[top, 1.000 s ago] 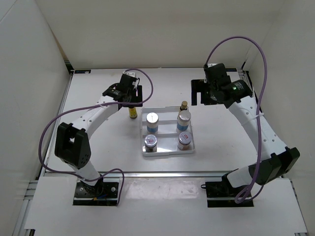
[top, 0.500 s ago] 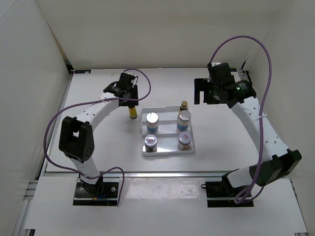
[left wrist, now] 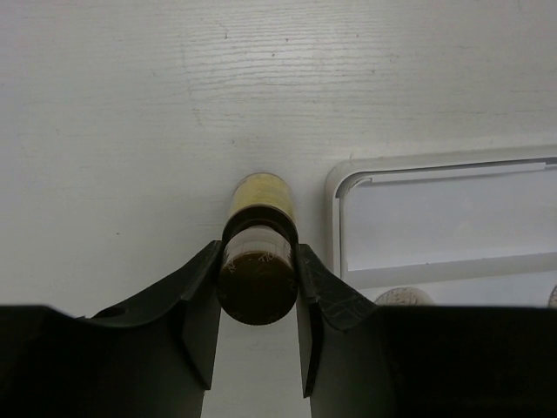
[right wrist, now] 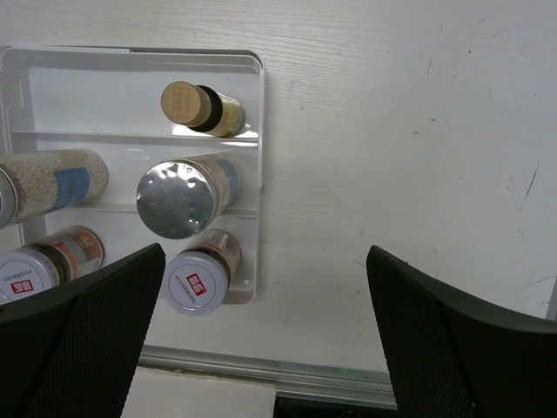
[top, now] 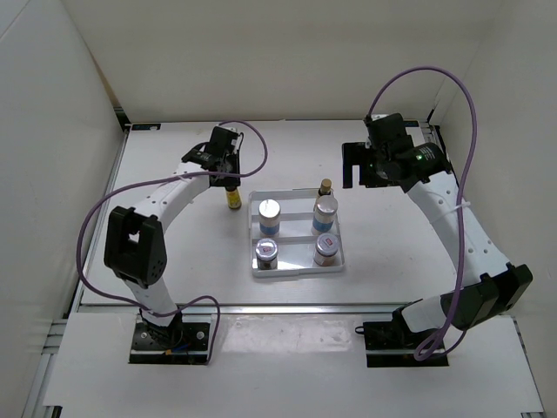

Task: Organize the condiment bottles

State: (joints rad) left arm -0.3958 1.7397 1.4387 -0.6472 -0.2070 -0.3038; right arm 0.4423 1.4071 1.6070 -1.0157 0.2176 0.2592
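The left gripper [left wrist: 258,266] pinches the last loose yellow bottle [left wrist: 261,193] by its cap; the right gripper [right wrist: 265,257] hangs wide and empty. The next move is probably to lift it over the tray [left wrist: 334,187] rim just to the gripper's right.

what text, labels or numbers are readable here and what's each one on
No text reads clearly.
Red square with pale characters on the corner jar lid: too small to read.
Same red square on the other jar lid: blurred.
Blue label on the white cylinder: no legible print.
Faint marks on the yellow bottle cap: unreadable.
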